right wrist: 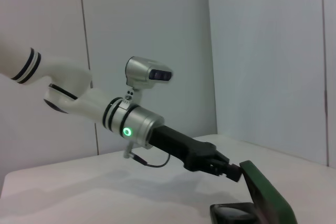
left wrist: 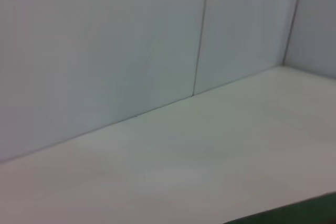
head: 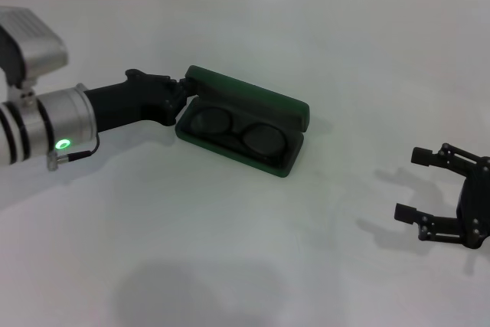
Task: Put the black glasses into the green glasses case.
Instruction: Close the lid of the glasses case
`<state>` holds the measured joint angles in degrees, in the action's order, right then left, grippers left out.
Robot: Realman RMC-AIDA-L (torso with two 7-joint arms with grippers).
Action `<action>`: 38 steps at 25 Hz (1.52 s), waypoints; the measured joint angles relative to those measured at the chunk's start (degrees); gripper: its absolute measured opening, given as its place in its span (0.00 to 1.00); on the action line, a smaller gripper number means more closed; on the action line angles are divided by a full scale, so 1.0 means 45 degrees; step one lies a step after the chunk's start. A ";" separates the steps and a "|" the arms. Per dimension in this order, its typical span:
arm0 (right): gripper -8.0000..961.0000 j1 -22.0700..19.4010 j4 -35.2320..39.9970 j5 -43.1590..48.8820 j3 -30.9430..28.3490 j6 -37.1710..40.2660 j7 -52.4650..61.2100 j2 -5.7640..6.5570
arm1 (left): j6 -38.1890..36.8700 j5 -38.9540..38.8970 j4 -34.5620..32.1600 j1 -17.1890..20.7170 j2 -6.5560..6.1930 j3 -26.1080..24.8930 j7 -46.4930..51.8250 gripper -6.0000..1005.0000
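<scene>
Reaching in from the robot's left, the left gripper (head: 181, 91) sits at the near-left end of the lid of the green glasses case (head: 243, 122), right at its edge; whether its fingers are pinching the lid or only touching it I cannot tell. The case lies open on the white table (head: 230, 250), lid tilted up and back. The black glasses (head: 236, 131) already lie folded inside the lower tray, both lenses showing against the dark lining. So the placing looks done, and the likely remaining step is closing the lid.

Well off to the right, the right gripper (head: 436, 197) rests low over the table with its fingers spread, gripping nothing.

Judging from here, the risks are these: if the lid is pushed down from one corner only, the light case may skid or swivel on the smooth table instead of shutting. If a temple arm rides above the tray rim, the lid could trap it and bend the frame. A fast swing could also jolt the glasses out of place.

Count: one case, one pair of glasses, two grippers.
</scene>
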<state>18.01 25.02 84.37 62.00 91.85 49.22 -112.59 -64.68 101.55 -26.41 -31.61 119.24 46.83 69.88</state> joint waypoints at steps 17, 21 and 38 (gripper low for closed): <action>0.92 0.0104 -0.0083 -0.0006 -0.0048 -0.0140 -0.0098 -0.0077 | -0.0859 -0.1636 -0.4404 0.1427 0.0230 0.2828 0.6314 0.01; 0.92 0.0114 -0.0084 -0.0020 -0.0047 -0.0177 -0.0099 -0.0079 | 0.1820 -0.1899 -0.6013 0.1448 0.0209 0.5296 0.8206 0.01; 0.92 0.0120 -0.0002 -0.0098 -0.0068 -0.0466 -0.0094 -0.0097 | 0.7662 -0.1615 -0.6311 0.1416 0.0248 1.0535 1.0855 0.01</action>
<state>18.55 25.01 83.93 61.69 89.75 48.79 -113.03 -30.20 94.28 -54.81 -25.24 120.36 94.23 118.72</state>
